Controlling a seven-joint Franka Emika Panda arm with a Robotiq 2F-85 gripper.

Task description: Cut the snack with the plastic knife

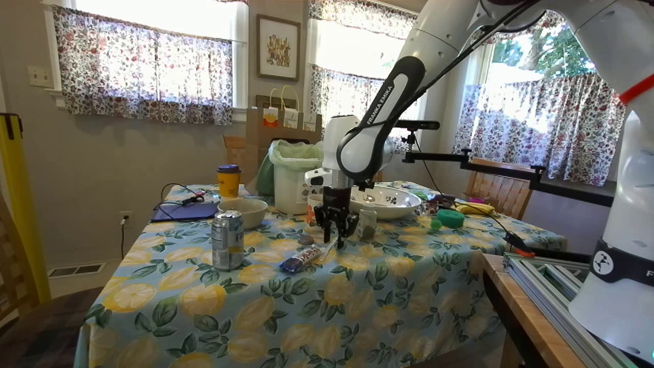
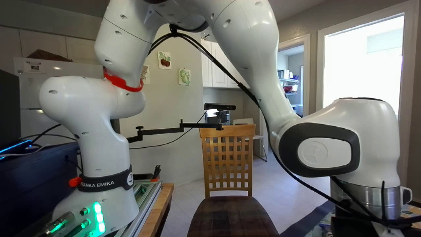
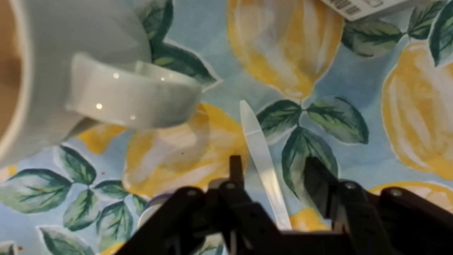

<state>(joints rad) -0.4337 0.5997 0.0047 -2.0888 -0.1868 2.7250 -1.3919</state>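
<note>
A white plastic knife [image 3: 263,159] lies on the lemon-print tablecloth, its tip pointing up and to the left in the wrist view. My gripper [image 3: 275,173] is open around it, partly closed in, and gaps show between the knife and each finger. The knife's lower end is hidden behind the gripper body. In an exterior view the gripper [image 1: 334,241] points down at the table, beside the knife [image 1: 330,250]. The snack, a wrapped bar [image 1: 301,259] with a blue end, lies just left of the knife there. It is out of the wrist view.
A white mug [image 3: 138,95] with its handle towards the knife stands close to the gripper. A small grey-white container [image 1: 367,223] is right of the gripper, a silver can [image 1: 228,240] left of the snack. Behind are a large bowl [image 1: 393,203] and a white bin [image 1: 294,179].
</note>
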